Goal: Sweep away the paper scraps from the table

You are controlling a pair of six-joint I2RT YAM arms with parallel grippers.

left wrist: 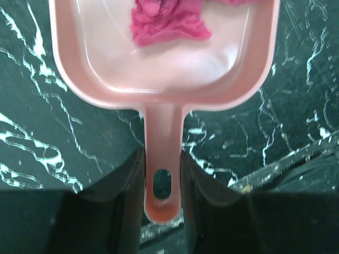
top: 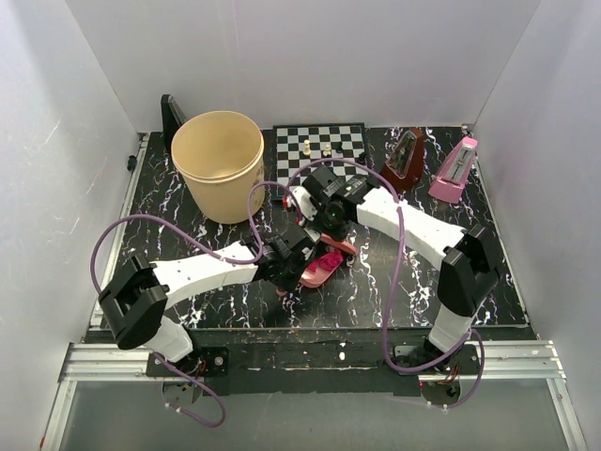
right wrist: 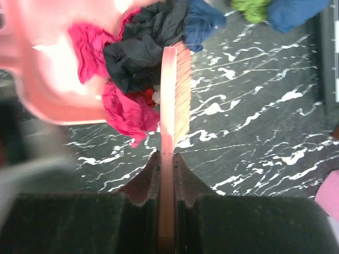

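top view: your left gripper [top: 293, 261] and right gripper [top: 329, 218] meet mid-table, with the pink dustpan [top: 321, 267] between them. the cream bucket [top: 218, 164] stands far left, the chessboard [top: 319, 143] far centre, and the metronomes [top: 406, 155] far right. the near half of the table [top: 376, 291] is your open room, so keep strokes short and clear of the chessboard.

left wrist: the left gripper [left wrist: 161, 165] is clamped narrow on the dustpan [left wrist: 164, 79] handle, and a magenta scrap [left wrist: 168, 22] lies inside the pan. hold the pan low and steady on the table [left wrist: 53, 132] so nothing slides under it.

right wrist: the right gripper [right wrist: 166, 159] pinches the brush [right wrist: 172, 100], seen edge-on. the paper scraps [right wrist: 135, 55], black, magenta, red and blue, bunch between the brush and the pan's mouth. the green and blue wads [right wrist: 251, 8] lie farther off, not yet gathered. push the pile in slowly with the bristles on the surface, then go for the stragglers.
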